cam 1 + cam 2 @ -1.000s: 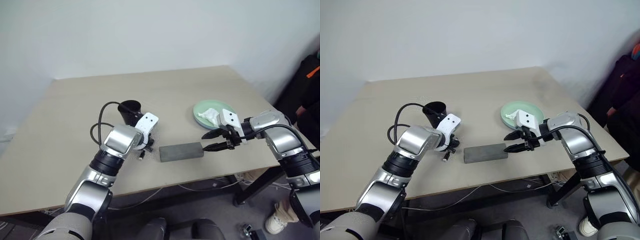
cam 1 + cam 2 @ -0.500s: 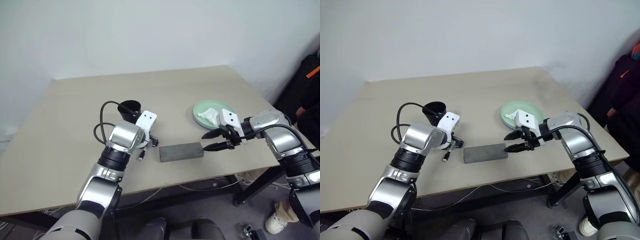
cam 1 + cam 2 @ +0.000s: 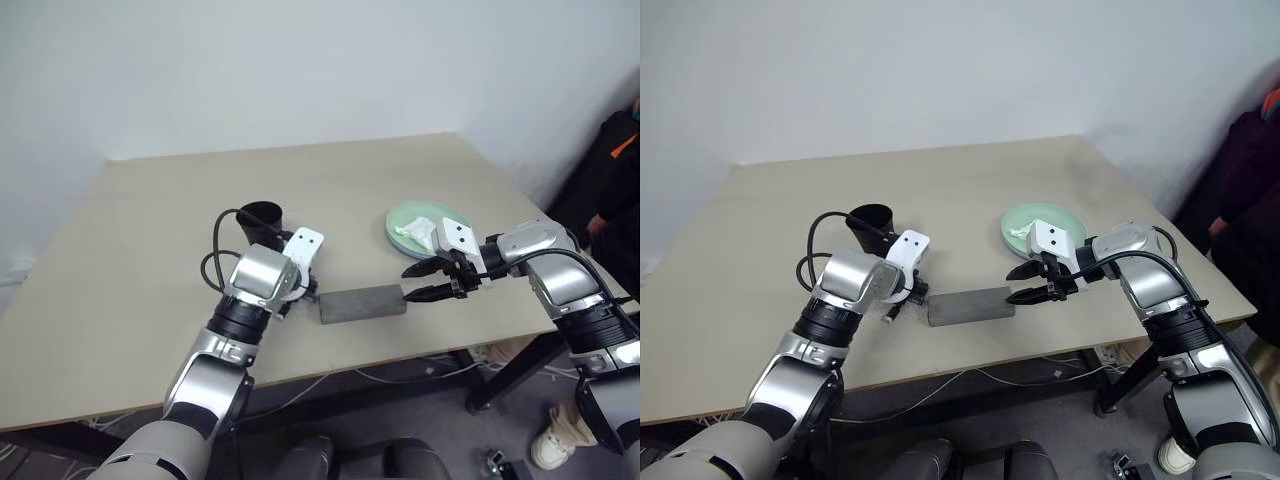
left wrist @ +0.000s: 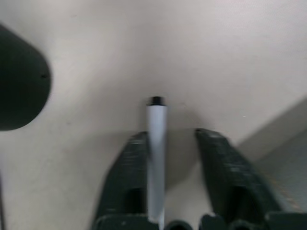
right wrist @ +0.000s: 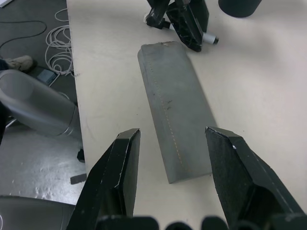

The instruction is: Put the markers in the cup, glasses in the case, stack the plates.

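While the left claw (image 4: 165,143) sits low on the worktop (image 3: 130,250), its fingers are a little apart around a white marker (image 4: 156,143), touching one finger. Beside it lies the grey case (image 3: 363,302), closed. The right claw (image 5: 175,163) is partly open over the case. The black cup (image 3: 262,222) stands near.

Black cup (image 3: 262,222); grey case (image 3: 363,303); mint-green plate (image 3: 455,216).

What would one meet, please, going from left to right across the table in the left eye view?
Cup → left gripper → case → right gripper. The green plate overlaps the right gripper's span, so it is left out.
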`<action>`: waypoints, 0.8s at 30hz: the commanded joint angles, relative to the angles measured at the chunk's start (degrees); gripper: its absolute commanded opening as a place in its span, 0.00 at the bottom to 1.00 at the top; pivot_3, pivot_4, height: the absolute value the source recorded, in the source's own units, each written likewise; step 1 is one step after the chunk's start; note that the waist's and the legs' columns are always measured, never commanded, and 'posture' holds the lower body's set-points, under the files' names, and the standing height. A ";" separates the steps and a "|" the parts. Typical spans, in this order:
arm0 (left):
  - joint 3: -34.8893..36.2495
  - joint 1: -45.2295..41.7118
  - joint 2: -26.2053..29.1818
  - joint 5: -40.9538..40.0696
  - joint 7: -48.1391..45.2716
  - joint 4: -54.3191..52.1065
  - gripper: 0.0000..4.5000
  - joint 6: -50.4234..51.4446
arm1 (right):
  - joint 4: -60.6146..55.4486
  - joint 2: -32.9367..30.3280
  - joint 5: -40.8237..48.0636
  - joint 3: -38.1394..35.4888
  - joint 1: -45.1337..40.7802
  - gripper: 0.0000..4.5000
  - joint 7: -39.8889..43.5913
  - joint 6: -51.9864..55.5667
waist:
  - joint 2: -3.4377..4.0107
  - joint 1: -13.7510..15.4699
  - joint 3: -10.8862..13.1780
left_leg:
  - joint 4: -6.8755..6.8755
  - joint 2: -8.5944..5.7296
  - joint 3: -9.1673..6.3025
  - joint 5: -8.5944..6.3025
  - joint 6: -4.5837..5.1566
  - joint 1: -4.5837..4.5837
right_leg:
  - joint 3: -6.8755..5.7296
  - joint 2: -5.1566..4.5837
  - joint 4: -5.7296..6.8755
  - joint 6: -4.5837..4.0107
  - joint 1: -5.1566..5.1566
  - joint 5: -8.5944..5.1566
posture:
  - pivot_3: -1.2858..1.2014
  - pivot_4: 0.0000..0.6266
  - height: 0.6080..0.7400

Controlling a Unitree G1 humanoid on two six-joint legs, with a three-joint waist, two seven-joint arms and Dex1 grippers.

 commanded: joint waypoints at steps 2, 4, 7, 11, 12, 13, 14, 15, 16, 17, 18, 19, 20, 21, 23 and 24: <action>-2.03 0.71 1.36 0.35 -0.73 0.20 0.00 0.37 | -0.16 0.23 0.50 -1.36 -2.12 0.52 -0.20 -0.82 | 0.01 0.00 -0.01 | -0.01 0.00 -0.01 0.00 0.00 0.00 | 0.00 0.00 0.00 0.00 0.00 0.00 | 0.52 0.00 1.00; -3.35 0.81 2.20 0.21 -1.60 -0.20 0.00 0.12 | -0.11 0.24 0.50 -1.36 -2.13 0.52 -0.18 -0.87 | 0.02 -0.01 -0.01 | -0.01 0.00 0.00 0.00 0.00 0.00 | 0.00 0.00 0.00 0.00 -0.01 0.00 | 0.52 0.00 1.00; -6.42 0.91 4.39 -0.32 -4.47 -2.30 0.00 -1.52 | -0.14 0.29 0.53 -1.30 -2.13 0.52 -0.15 -0.86 | 0.01 -0.04 -0.01 | -0.02 0.00 0.00 0.00 0.00 -0.02 | 0.02 0.01 0.00 0.00 -0.05 0.00 | 0.52 0.00 1.00; -9.25 0.16 7.02 -0.10 -8.16 -4.27 0.00 -6.79 | -0.05 0.56 0.50 -1.19 -2.26 0.52 -0.26 -0.86 | 0.01 0.00 -0.01 | -0.09 0.00 0.01 0.00 0.00 -0.11 | 0.04 0.00 -0.01 0.00 -0.20 0.00 | 0.52 0.00 1.00; -9.31 0.00 7.45 -0.51 -9.64 -5.10 0.00 -8.80 | -0.04 0.63 0.49 -1.18 -2.25 0.52 -0.30 -0.85 | 0.01 0.02 0.00 | -0.10 0.00 0.01 0.00 0.00 -0.13 | 0.04 0.00 -0.01 0.00 -0.24 0.00 | 0.52 0.00 1.00; -9.40 -0.10 7.94 -0.81 -11.10 -6.08 0.00 -11.03 | -0.08 0.65 0.49 -1.18 -2.21 0.52 -0.30 -0.85 | 0.01 0.04 0.00 | -0.12 0.00 0.01 0.00 0.00 -0.16 | 0.04 0.00 -0.01 0.00 -0.28 0.00 | 0.52 0.00 1.00; -9.23 -0.07 8.41 -1.04 -12.60 -7.15 0.00 -14.25 | -0.16 0.65 0.51 -1.20 -2.14 0.52 -0.28 -0.82 | 0.01 0.06 0.00 | -0.11 0.01 0.01 0.00 0.00 -0.20 | 0.04 0.00 -0.01 0.00 -0.32 0.00 | 0.52 0.00 1.00; -9.09 -0.05 8.95 -1.14 -14.07 -8.05 0.00 -17.19 | -0.23 0.65 0.53 -1.20 -2.10 0.52 -0.25 -0.78 | 0.01 0.08 0.00 | -0.11 0.00 0.01 0.00 0.00 -0.24 | 0.04 0.00 -0.02 0.00 -0.38 0.00 | 0.52 0.00 1.00; -8.48 -0.03 9.37 -1.46 -15.48 -8.96 0.00 -19.81 | -0.29 0.64 0.54 -1.20 -2.08 0.52 -0.23 -0.75 | 0.01 0.11 0.00 | -0.10 0.00 0.01 0.00 0.00 -0.29 | 0.04 0.00 -0.03 -0.01 -0.42 0.00 | 0.52 0.00 1.00; -7.64 0.04 9.53 -1.77 -16.44 -9.52 0.00 -22.16 | -0.32 0.62 0.56 -1.21 -2.07 0.52 -0.21 -0.74 | 0.01 0.18 0.00 | -0.10 0.00 0.02 0.01 0.00 -0.32 | 0.04 0.00 -0.06 -0.01 -0.44 0.00 | 0.52 0.00 1.00; -5.79 0.14 9.13 -2.30 -16.83 -9.91 0.00 -25.68 | -0.34 0.60 0.57 -1.23 -2.09 0.52 -0.18 -0.73 | 0.01 0.23 0.00 | -0.11 0.00 0.02 0.01 0.00 -0.33 | 0.03 -0.01 -0.10 -0.01 -0.44 0.00 | 0.52 0.00 1.00; -2.87 0.39 8.00 -3.27 -16.61 -10.15 0.00 -30.52 | -0.34 0.57 0.58 -1.26 -2.12 0.52 -0.15 -0.73 | 0.01 0.24 0.00 | -0.13 0.00 0.01 0.00 0.00 -0.33 | 0.02 -0.01 -0.16 -0.01 -0.42 0.00 | 0.52 0.00 1.00; 0.08 0.48 6.77 -4.54 -16.30 -10.07 0.00 -34.14 | -0.33 0.57 0.57 -1.26 -2.17 0.52 -0.14 -0.72 | 0.01 0.24 0.00 | -0.13 0.00 0.00 0.00 0.00 -0.35 | 0.02 -0.01 -0.20 -0.01 -0.43 0.00 | 0.52 0.00 1.00; 2.35 0.37 5.78 -5.39 -15.91 -9.72 0.00 -36.00 | -0.35 0.54 0.58 -1.27 -2.16 0.52 -0.12 -0.73 | 0.00 0.23 0.00 | -0.15 0.00 0.01 0.00 0.00 -0.35 | 0.02 -0.02 -0.24 -0.01 -0.43 0.00 | 0.52 0.00 1.00; 6.16 -0.33 3.90 -5.92 -13.68 -7.88 0.00 -38.92 | -0.39 0.57 0.58 -1.25 -2.18 0.52 -0.11 -0.72 | 0.01 0.23 0.00 | -0.21 0.00 0.00 0.00 0.00 -0.36 | 0.02 -0.01 -0.32 -0.01 -0.42 0.00 | 0.52 0.00 1.00; 9.11 -1.37 2.76 -5.66 -10.83 -5.61 0.00 -42.80 | -0.39 0.65 0.57 -1.21 -2.23 0.52 -0.13 -0.71 | 0.01 0.22 0.00 | -0.26 0.00 0.00 0.00 0.01 -0.33 | 0.02 -0.01 -0.35 -0.01 -0.40 0.01 | 0.52 0.00 1.00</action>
